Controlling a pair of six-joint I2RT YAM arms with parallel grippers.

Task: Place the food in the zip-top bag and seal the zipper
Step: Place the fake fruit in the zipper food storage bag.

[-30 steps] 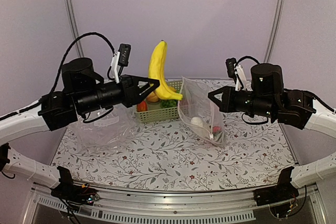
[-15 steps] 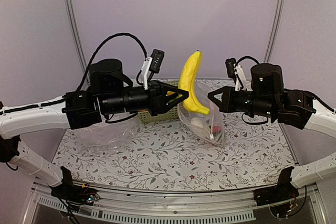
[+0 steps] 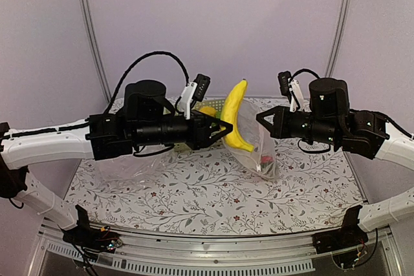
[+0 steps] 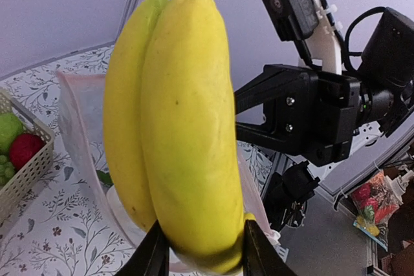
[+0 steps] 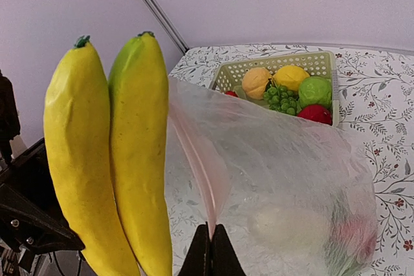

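My left gripper [image 3: 223, 130] is shut on the lower end of a bunch of two yellow bananas [image 3: 236, 117] and holds it upright in the air, right at the mouth of the zip-top bag [image 3: 259, 150]. In the left wrist view the bananas fill the frame between my fingers [image 4: 155, 253]. My right gripper [image 3: 259, 118] is shut on the bag's pink zipper strip [image 5: 197, 153] and holds the clear bag [image 5: 284, 166] up. Inside the bag lie a white oblong piece [image 5: 288, 221] and a red piece [image 5: 352, 234]. The bananas hang just left of the mouth.
A pale green basket [image 5: 272, 63] behind the bag holds an orange peach [image 5: 256, 81], lemon [image 5: 291, 75], green fruit [image 5: 314, 90], grapes [image 5: 279, 97] and red apple [image 5: 315, 114]. Another clear bag [image 3: 123, 159] lies on the floral table under my left arm.
My left arm has carried the bananas rightward from above the basket to the bag's mouth and lowered them a little. The right arm and the bag have stayed still.
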